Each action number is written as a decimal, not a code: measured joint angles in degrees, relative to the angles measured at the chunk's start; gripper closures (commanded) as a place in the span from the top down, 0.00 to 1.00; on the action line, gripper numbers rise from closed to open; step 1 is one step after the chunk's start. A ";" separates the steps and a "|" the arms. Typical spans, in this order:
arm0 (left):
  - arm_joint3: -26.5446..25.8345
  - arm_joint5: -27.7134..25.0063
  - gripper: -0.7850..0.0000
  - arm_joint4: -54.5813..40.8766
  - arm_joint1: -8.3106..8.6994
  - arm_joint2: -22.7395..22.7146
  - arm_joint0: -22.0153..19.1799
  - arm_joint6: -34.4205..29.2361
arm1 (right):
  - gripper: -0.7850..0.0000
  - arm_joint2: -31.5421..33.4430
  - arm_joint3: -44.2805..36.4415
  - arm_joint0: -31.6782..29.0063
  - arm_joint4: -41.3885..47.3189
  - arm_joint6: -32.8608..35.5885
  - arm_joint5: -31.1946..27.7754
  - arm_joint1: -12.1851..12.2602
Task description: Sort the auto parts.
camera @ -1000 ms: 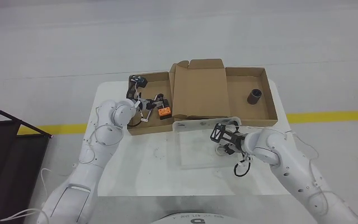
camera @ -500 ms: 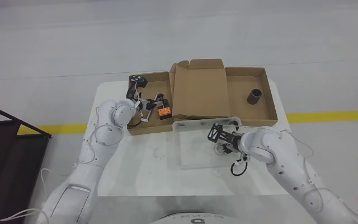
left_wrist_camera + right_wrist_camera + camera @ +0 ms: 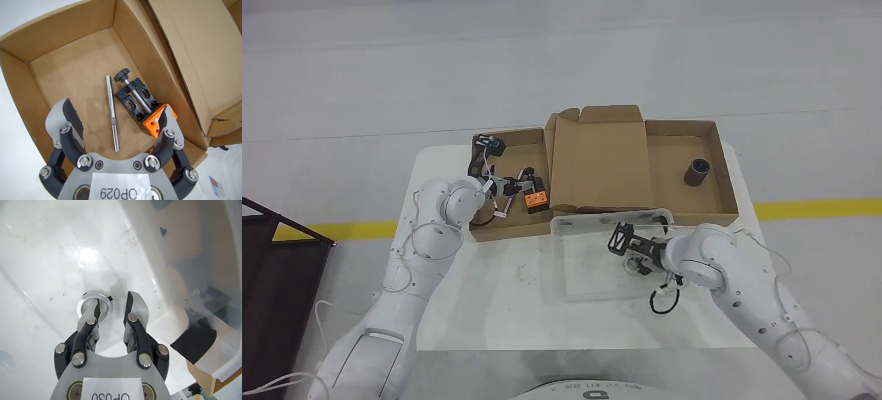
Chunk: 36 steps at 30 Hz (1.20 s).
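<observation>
**Picking Step: About To Grip**

The right gripper [image 3: 113, 303] stands open in the clear bin [image 3: 56, 247], 1 finger inside the metal shaft collar [image 3: 92, 293]. Next, I reckon: pinch its rim, lift. The left gripper [image 3: 119, 121] hangs open over the steel rod [image 3: 111, 104] and vise [image 3: 136, 98] in the cardboard box [image 3: 66, 37].

The left arm [image 3: 427, 250] and the right arm [image 3: 752, 290] are glossy white with rounded joint shells. A thin black cable [image 3: 662, 303] loops at the right wrist. The left gripper [image 3: 118, 111] and the right gripper [image 3: 113, 300] each have a grey metal plate [image 3: 117, 167], curved black links [image 3: 69, 144] pinned with silver screws [image 3: 84, 161], pale fingers [image 3: 54, 115] faced with ribbed black pads [image 3: 128, 306], and a white printed label [image 3: 118, 187].
</observation>
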 measured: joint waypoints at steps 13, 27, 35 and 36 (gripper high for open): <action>0.00 0.00 1.00 0.00 0.00 0.00 0.00 0.00 | 0.00 5.87 -2.70 -3.20 5.05 -7.94 -5.43 1.29; 0.00 0.00 1.00 0.00 0.00 0.00 0.00 0.00 | 0.00 25.51 -4.17 -15.70 19.19 -35.60 -22.27 4.05; 0.00 0.00 1.00 0.00 0.00 0.00 0.00 0.00 | 0.00 29.51 -2.70 -18.13 23.19 -44.01 -28.34 4.22; 0.00 0.00 1.00 0.00 0.00 0.00 0.00 0.00 | 0.00 29.50 -2.71 -18.12 23.17 -43.93 -28.28 4.22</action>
